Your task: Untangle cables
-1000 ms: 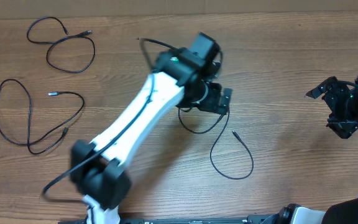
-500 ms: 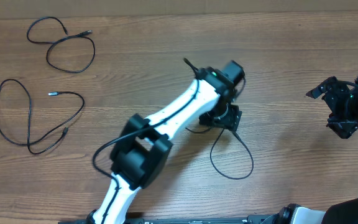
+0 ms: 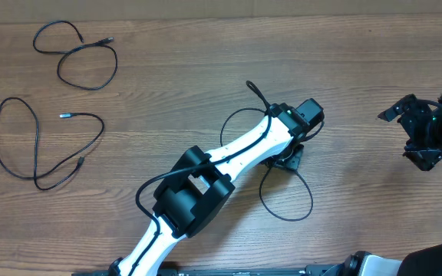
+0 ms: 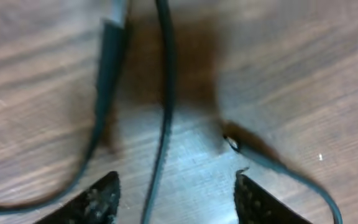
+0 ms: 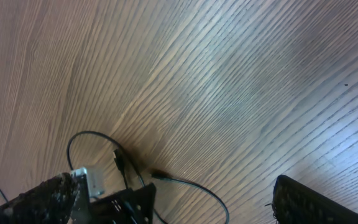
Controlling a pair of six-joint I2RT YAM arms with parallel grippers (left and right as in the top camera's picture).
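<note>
Starting closest in, from the left wrist view: looking down past the left gripper [image 4: 176, 199], moving low over the wooden table [image 4: 303, 74] with fingers closing and not pinching anything. Got one thin black cable [image 4: 165, 93] running up the frame through the gap between the fingertips, apparently touching neither. Also seeing a blurry plug end [image 4: 110, 50] at upper left and a small plug tip [image 4: 232, 143] just right of centre, trailing off to the lower right. Too blurry to match plug to cord.

Pulling back to the overhead: find that same gripper a bit right of centre, moving over the top of the cable's loose loop, which bulges toward the lower right. Can spot the right gripper [image 3: 423, 142] way over at the right edge, well apart from every cable, jaws wide and empty.

Farthest off, two more: a second cable [image 3: 83, 115] near the left edge in one big lazy loop, and a third cable [image 3: 117, 65] in the upper left corner, curled into a couple of loops. Not touching each other, and well clear of both arms.
</note>
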